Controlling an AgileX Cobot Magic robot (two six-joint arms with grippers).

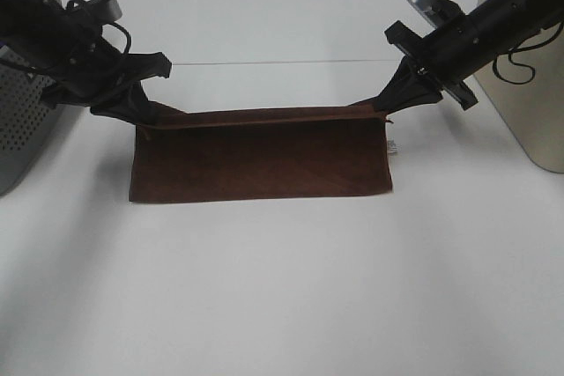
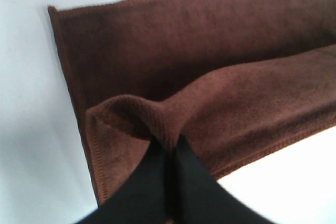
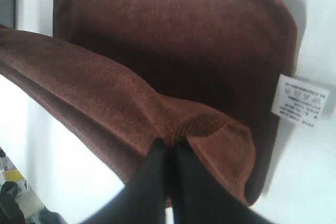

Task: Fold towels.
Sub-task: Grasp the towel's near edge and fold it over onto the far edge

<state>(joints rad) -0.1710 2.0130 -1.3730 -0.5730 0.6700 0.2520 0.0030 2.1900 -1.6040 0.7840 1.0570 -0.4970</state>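
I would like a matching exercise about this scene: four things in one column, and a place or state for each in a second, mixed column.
Column one:
1. left gripper
2. right gripper
3. tag
4. table

Column two:
A. lies under the towel
B. shut on the towel's left corner
C. white, at the towel's right edge
D. shut on the towel's right corner

Pairs: 1-B, 2-D, 3-C, 4-A

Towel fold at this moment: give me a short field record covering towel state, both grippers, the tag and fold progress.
towel: dark brown, lower layer flat on the white table, one edge raised above it
left gripper: shut on one corner of the raised edge
right gripper: shut on the other corner
raised edge: stretched between the two grippers
tag: white, at the towel's right side, on the table
fold: not yet laid down
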